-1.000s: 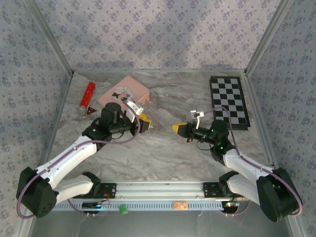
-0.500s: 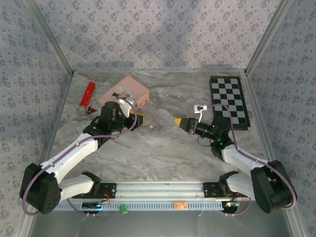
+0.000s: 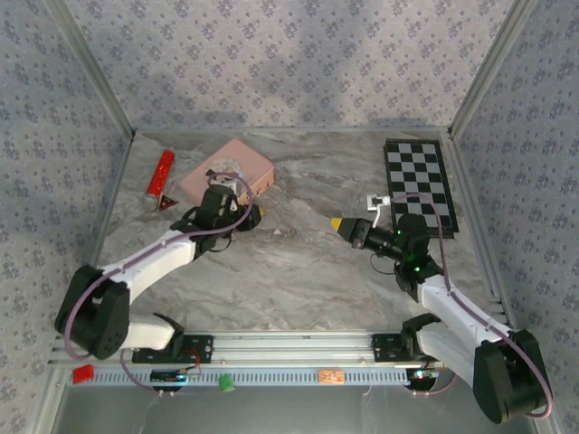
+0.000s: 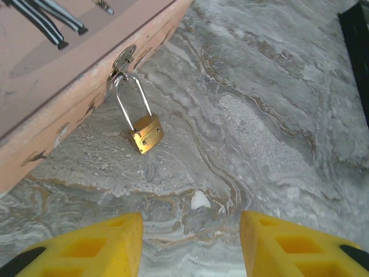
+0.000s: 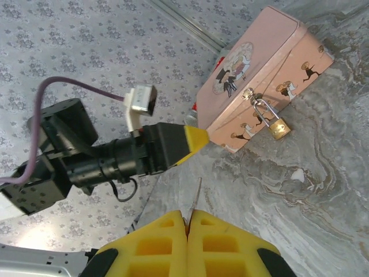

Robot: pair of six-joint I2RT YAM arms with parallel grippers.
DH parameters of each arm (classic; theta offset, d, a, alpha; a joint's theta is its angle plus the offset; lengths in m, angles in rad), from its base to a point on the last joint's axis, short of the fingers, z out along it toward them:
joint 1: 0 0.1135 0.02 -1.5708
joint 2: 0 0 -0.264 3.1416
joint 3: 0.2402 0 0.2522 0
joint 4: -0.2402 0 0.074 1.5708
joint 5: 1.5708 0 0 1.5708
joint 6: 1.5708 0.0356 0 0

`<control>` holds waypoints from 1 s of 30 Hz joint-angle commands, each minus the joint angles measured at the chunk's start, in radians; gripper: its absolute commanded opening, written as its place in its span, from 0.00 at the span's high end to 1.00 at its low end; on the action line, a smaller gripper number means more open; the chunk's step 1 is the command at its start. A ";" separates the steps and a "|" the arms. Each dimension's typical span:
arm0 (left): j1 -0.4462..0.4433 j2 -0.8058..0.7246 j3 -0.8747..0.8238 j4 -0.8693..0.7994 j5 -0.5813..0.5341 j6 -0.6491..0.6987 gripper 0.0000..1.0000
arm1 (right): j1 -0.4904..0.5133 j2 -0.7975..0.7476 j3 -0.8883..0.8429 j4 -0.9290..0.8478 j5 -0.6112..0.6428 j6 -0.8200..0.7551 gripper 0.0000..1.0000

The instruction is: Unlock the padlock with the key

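- The padlock is a small brass-gold block with a silver shackle. The shackle is looped through the hasp on the side of the pink tin. The body lies tilted on the marbled surface, just beside the tin's wall.
- My left claw stands moderately wide, with nothing between its yellow fingers. It touches nothing and points at the padlock from near by.
- My right claw is pressed closed on a thin metal blade, the key, which pokes out from between the fingertips toward the tin.
- The key shows edge-on as a sliver, so I cannot make out its teeth or head.
- I cannot pick out the padlock's keyhole on either wrist camera.
- From overhead, the left arm's wrist covers the near edge of the tin where the lock hangs.
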 commanded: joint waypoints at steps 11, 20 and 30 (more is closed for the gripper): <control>0.016 0.230 0.017 0.255 -0.102 -0.077 0.45 | -0.032 -0.118 -0.043 -0.101 0.008 -0.060 1.00; 0.044 0.360 0.018 0.418 -0.114 -0.043 0.41 | -0.034 -0.134 -0.066 -0.085 0.012 -0.061 1.00; 0.105 0.463 0.102 0.459 -0.032 0.059 0.40 | -0.035 -0.159 -0.058 -0.128 0.033 -0.076 1.00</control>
